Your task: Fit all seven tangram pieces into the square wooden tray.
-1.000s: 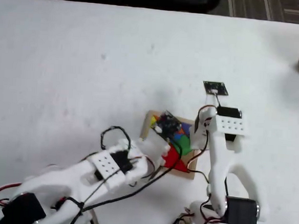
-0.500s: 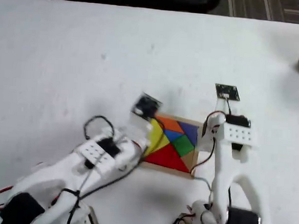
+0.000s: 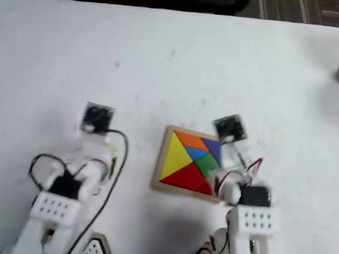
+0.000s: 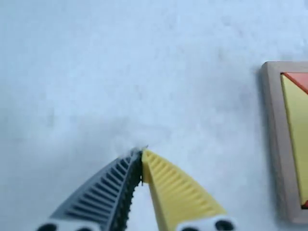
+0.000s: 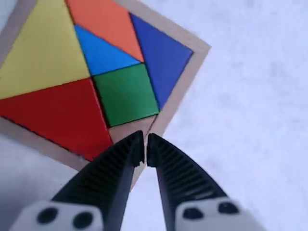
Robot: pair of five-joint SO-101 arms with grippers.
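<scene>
- The left arm (image 3: pixel 53 203) is drawn off the tray and is now parked on the tabletop (image 3: pixel 162 62) at about 9 o'clock from it, well apart.
- The right arm (image 3: pixel 247 217) is pulled back toward the near edge and is now found at 5 o'clock from the tray.
- The tray (image 3: pixel 162 158) is thereby uncovered and is seen lying flat at mid-tabletop.
- Six coloured tangram pieces (image 5: pixel 57 113) are seen seated flush inside it, among them the yellow triangle (image 5: pixel 43 57) and the green square (image 5: pixel 126 94).
- The left pincer (image 4: pixel 141 166) is clenched on nothing above bare tabletop, with the tray's rim at its 3 o'clock.
- The right pincer (image 5: pixel 145 144) is clenched empty just over the tray's corner.
- A small wood-coloured triangular patch (image 5: pixel 130 127) is left beside the green square; it cannot be told whether a seventh piece is lodged there, so the task is judged all but finished, if not finished.
</scene>
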